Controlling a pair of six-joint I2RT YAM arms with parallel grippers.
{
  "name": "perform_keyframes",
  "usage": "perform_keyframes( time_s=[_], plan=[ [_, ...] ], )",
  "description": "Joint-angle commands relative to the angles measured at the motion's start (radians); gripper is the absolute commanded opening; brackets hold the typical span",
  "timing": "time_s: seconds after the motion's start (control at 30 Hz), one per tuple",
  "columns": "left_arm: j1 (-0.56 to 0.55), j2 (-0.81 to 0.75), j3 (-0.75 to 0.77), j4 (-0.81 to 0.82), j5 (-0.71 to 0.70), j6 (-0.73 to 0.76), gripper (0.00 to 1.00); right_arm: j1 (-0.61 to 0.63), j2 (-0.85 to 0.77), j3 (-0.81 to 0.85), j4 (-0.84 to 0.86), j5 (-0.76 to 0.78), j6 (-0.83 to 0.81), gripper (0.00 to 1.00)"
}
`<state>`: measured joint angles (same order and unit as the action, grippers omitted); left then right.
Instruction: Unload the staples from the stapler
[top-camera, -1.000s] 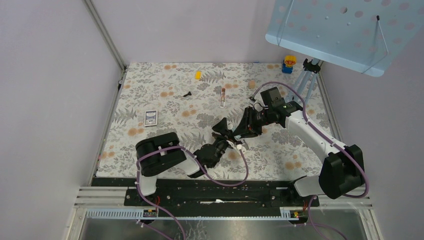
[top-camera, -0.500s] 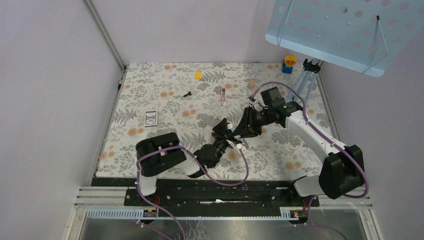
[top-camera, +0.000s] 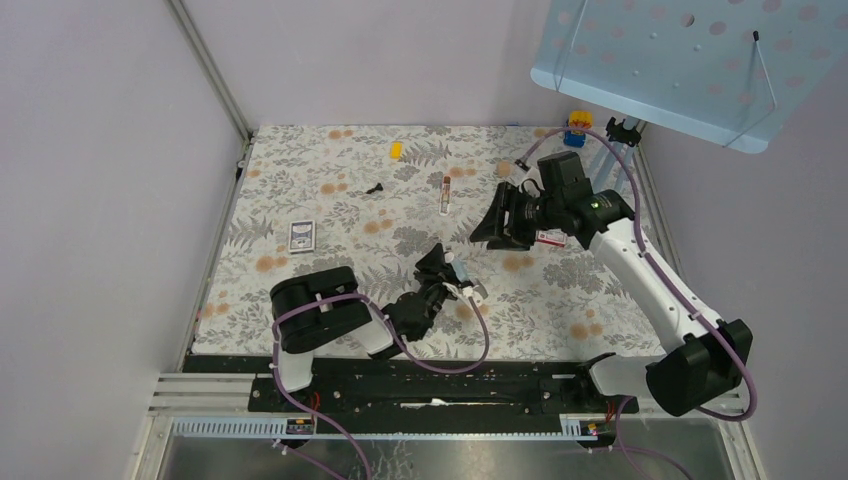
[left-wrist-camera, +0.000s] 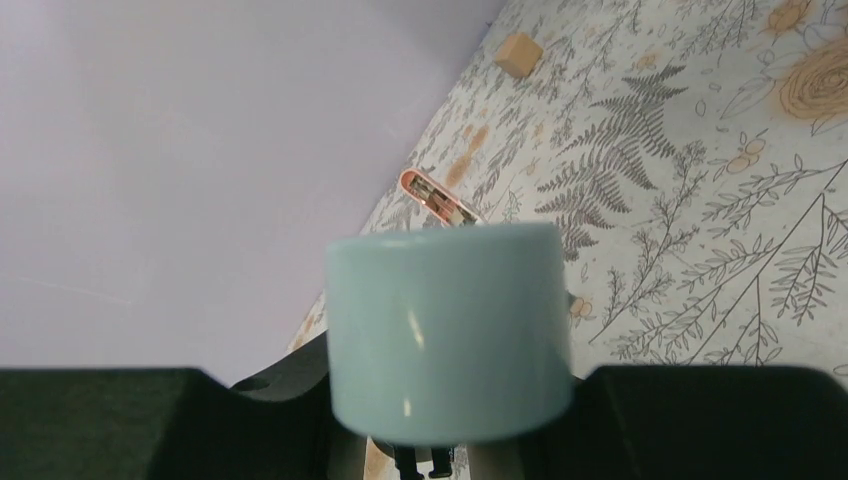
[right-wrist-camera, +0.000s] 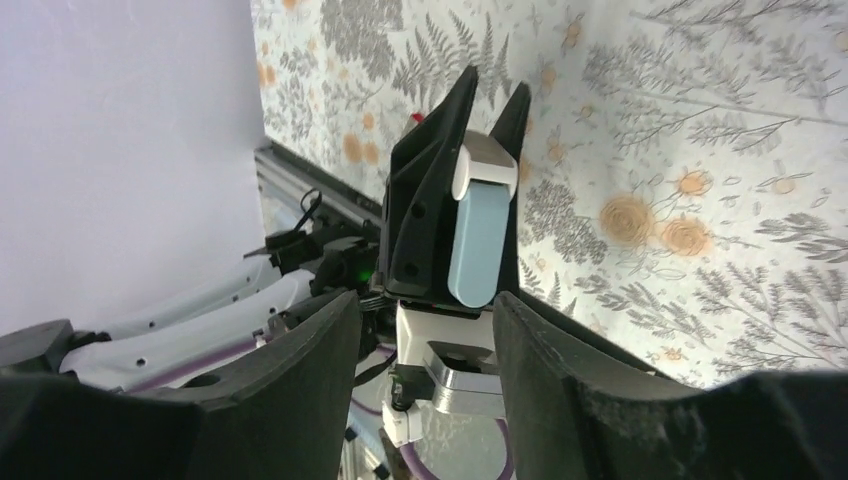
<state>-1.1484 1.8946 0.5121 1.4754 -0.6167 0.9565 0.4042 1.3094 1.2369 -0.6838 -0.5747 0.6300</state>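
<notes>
The stapler (right-wrist-camera: 478, 235), pale blue with a white end, sits just toward 6 o'clock of the table's middle. It is clamped between the fingers of the left gripper (top-camera: 442, 265) and appears to be lifted off the floral cloth (top-camera: 300, 180). The grip seems meant to steady the body and present its free end to the other arm.

The right gripper (top-camera: 490, 225) stands at about 2 o'clock from the stapler, clear of it. Its jaws are spread and empty, backing away from the stapler.

- A thin tube (top-camera: 446, 193) lies at 12 o'clock.
- A wooden block (top-camera: 504, 168) lies at 1 o'clock.
- A yellow piece (top-camera: 396, 150) and a small black bit (top-camera: 375, 187) lie near 11 o'clock.
- A card box (top-camera: 302, 235) lies at 10 o'clock.
- A red-and-white item (top-camera: 548, 238), perhaps a small box, lies under the right arm.

Nothing lies between the two grippers.
</notes>
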Motion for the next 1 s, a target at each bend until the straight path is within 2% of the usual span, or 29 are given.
perform_keyframes(
  time_s=[0.0, 0.2, 0.27, 0.3, 0.33, 0.37, 0.4, 0.43, 0.47, 0.53, 0.7, 0.83, 0.97],
  plan=[
    [-0.006, -0.054, -0.016, 0.132, -0.064, -0.081, 0.0, -0.011, -0.038, 0.062, -0.045, 0.152, -0.029, 0.59],
    [-0.008, -0.204, -0.082, 0.114, -0.19, -0.329, 0.0, -0.013, -0.071, 0.051, -0.041, 0.301, -0.036, 0.61],
    [-0.007, -0.288, -0.08, 0.025, -0.249, -0.442, 0.0, -0.013, -0.077, 0.037, -0.039, 0.318, -0.039, 0.61],
    [-0.002, -0.337, -0.059, -0.09, -0.275, -0.521, 0.0, -0.013, -0.08, 0.028, -0.037, 0.323, -0.039, 0.61],
    [0.012, -0.397, -0.027, -0.311, -0.27, -0.619, 0.0, -0.014, -0.081, 0.018, -0.034, 0.326, -0.04, 0.61],
    [0.035, -0.453, 0.015, -0.458, -0.23, -0.753, 0.0, -0.013, -0.082, 0.009, -0.03, 0.327, -0.039, 0.61],
    [0.094, -0.512, 0.069, -0.744, -0.151, -0.895, 0.0, -0.013, -0.084, 0.001, -0.029, 0.328, -0.04, 0.61],
    [0.164, -0.555, 0.123, -0.949, -0.064, -1.063, 0.0, -0.013, -0.085, -0.007, -0.026, 0.329, -0.041, 0.61],
    [0.235, -0.58, 0.18, -1.11, 0.042, -1.195, 0.0, -0.013, -0.087, -0.016, -0.024, 0.332, -0.042, 0.61],
    [0.37, -0.59, 0.264, -1.295, 0.229, -1.337, 0.0, -0.014, -0.094, -0.041, -0.016, 0.34, -0.042, 0.61],
    [0.534, -0.483, 0.449, -1.539, 0.475, -1.438, 0.0, -0.013, -0.105, -0.084, -0.005, 0.339, -0.045, 0.61],
    [0.584, -0.328, 0.622, -1.675, 0.518, -1.435, 0.0, -0.014, -0.113, -0.102, -0.012, 0.349, -0.054, 0.61],
    [0.606, -0.202, 0.716, -1.71, 0.533, -1.437, 0.0, -0.015, -0.137, -0.111, -0.024, 0.38, -0.065, 0.61]
  ],
)
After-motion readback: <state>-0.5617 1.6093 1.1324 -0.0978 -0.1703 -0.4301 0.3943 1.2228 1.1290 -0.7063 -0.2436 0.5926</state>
